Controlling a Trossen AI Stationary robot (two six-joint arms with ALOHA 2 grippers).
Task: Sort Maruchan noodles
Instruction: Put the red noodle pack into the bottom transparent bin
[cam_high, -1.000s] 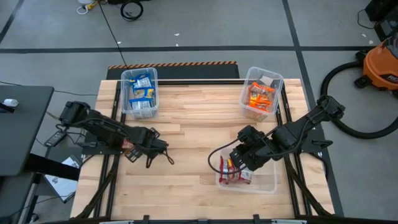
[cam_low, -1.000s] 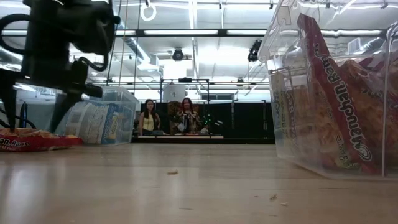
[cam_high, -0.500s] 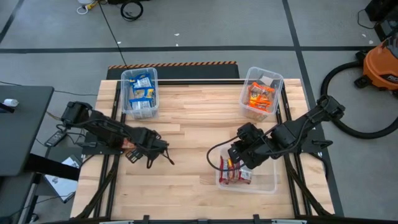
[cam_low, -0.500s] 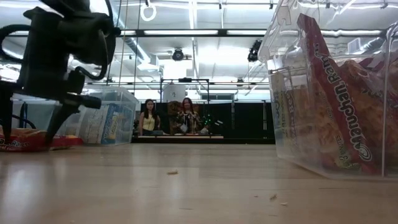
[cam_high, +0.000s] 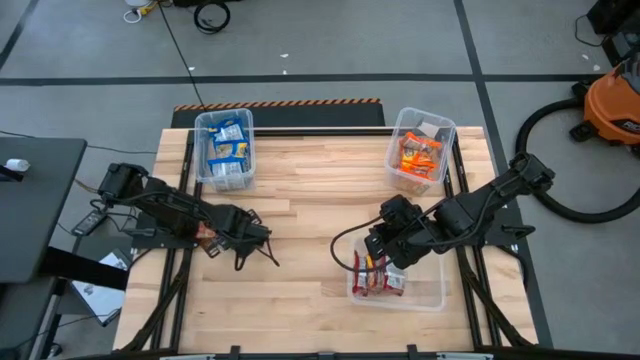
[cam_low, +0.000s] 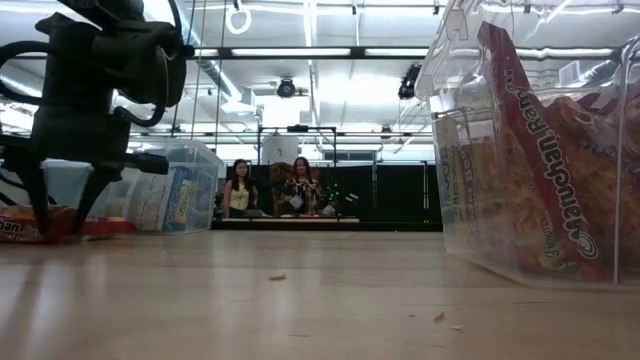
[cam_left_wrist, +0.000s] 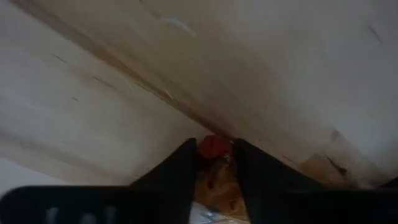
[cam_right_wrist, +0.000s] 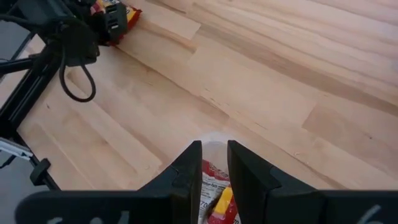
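A red Maruchan packet (cam_high: 204, 234) lies flat near the table's left edge; it also shows as packet (cam_low: 20, 230) in the low view. My left gripper (cam_high: 212, 241) stands over it, fingers pointing down (cam_low: 62, 212), closing on it. My right gripper (cam_high: 375, 252) hovers part open and holding nothing over the left rim of the near-right clear bin (cam_high: 440, 300), where red packets (cam_right_wrist: 214, 193) lie. Blue-and-yellow packets fill the far-left bin (cam_high: 224, 150). Orange packets fill the far-right bin (cam_high: 420, 152). My left gripper is closing its two fingers on the red packet at one red end (cam_left_wrist: 214, 144). The fingers (cam_low: 40, 200) come from above, pointing down. The packet still lies flat on the table.
The bin of red packets (cam_low: 540, 150) looms close on the right in the low view, and the blue bin (cam_low: 170, 195) stands behind the left arm. Bare wood lies between the two grippers (cam_high: 300, 250). People sit far off in the room beyond the table.
My left gripper has come down onto the red packet and its fingers have drawn closer together around it; the packet has stayed on the table. My right gripper has drifted a little toward the table's far side, over the bin's left rim.
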